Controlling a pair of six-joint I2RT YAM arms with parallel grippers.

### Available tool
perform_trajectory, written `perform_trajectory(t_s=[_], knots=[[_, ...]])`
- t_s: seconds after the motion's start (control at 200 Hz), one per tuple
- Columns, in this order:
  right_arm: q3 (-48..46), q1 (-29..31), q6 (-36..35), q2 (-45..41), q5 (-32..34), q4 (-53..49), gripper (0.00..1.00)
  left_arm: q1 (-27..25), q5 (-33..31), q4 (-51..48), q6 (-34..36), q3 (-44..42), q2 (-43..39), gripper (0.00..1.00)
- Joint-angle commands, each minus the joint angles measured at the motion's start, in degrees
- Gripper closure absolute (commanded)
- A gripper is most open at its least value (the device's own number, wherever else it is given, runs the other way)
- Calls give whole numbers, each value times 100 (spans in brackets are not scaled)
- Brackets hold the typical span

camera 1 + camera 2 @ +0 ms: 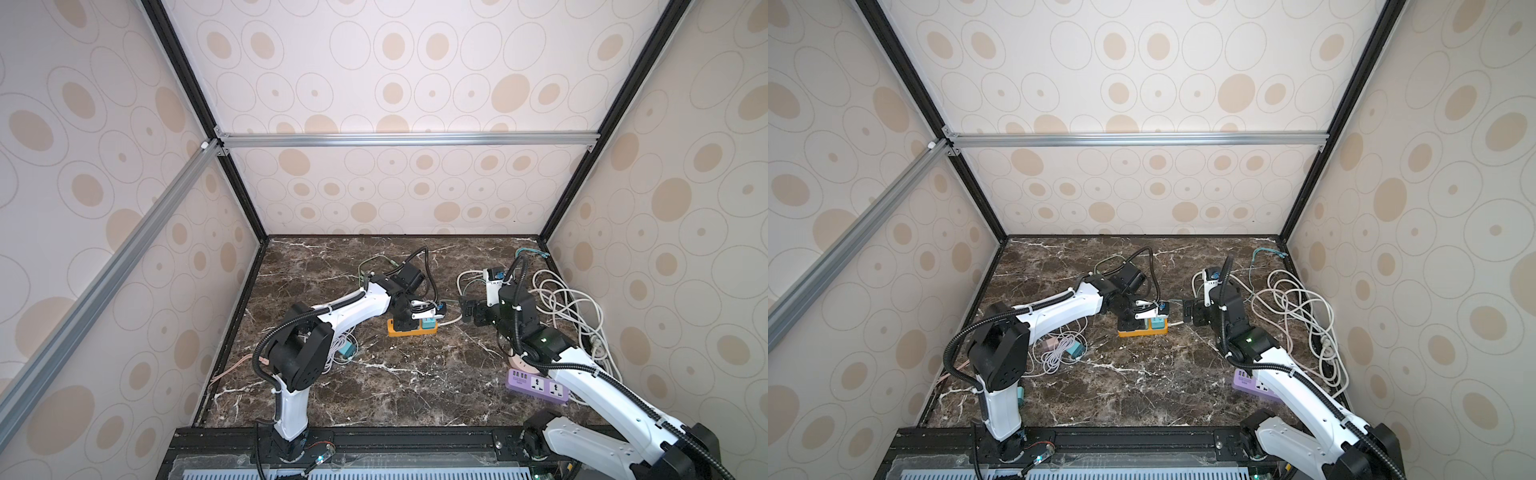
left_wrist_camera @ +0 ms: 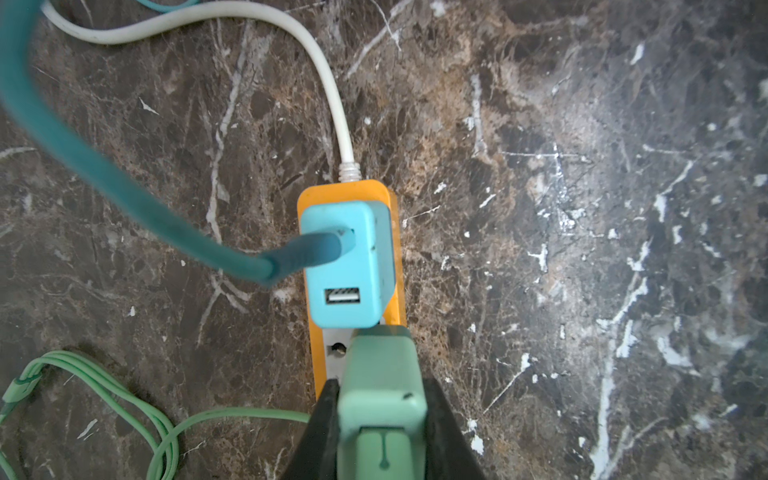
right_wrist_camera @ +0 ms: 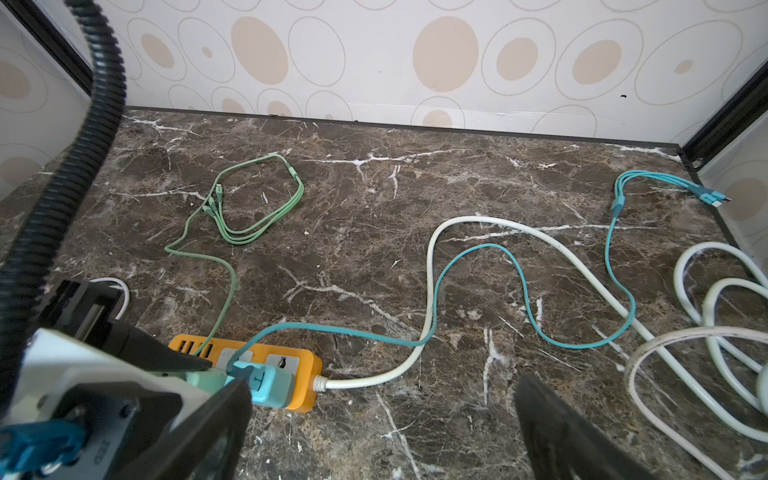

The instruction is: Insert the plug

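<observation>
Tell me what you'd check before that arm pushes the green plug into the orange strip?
1. Grip on the green plug: ok, clamped in the left gripper.
2. Free socket on the orange power strip: ok, one shows beside the blue charger.
3. Pins lined up with the holes: cannot tell, the plug hides them.
4. Strip braced: not ok, the right gripper is open and apart from it.
5. Path of the green cable: ok, it trails away from the socket.
</observation>
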Motion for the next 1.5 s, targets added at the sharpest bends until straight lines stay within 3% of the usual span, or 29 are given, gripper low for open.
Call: perform_trajectory(t_s=[0.0, 0.225, 0.62, 0.795, 1.065, 1.231, 1.461, 1.491], knots=[[57, -40, 104, -27, 20, -14, 0, 76, -74, -480, 287, 153, 304, 100], [41, -40, 113, -61, 46, -58, 0, 81, 156, -558, 278, 235, 607, 100], [4, -40, 179, -122, 49, -137, 0, 77, 447, 525, -14, -1225, 976, 100], [54, -41, 176, -138, 40, -148, 0, 139, 439, 735, -81, -1447, 1260, 100], [124, -39, 177, -123, 50, -181, 0, 499, 454, 644, -26, -1366, 1215, 100], [143, -41, 214, -45, 27, -113, 0, 483, 765, 824, -106, -1505, 1087, 100], [241, -39, 237, 53, -63, -192, 0, 472, 544, 563, -255, -1157, 1309, 100], [241, -39, 261, 49, -50, -227, 0, 471, 527, 515, -273, -1072, 1250, 91]])
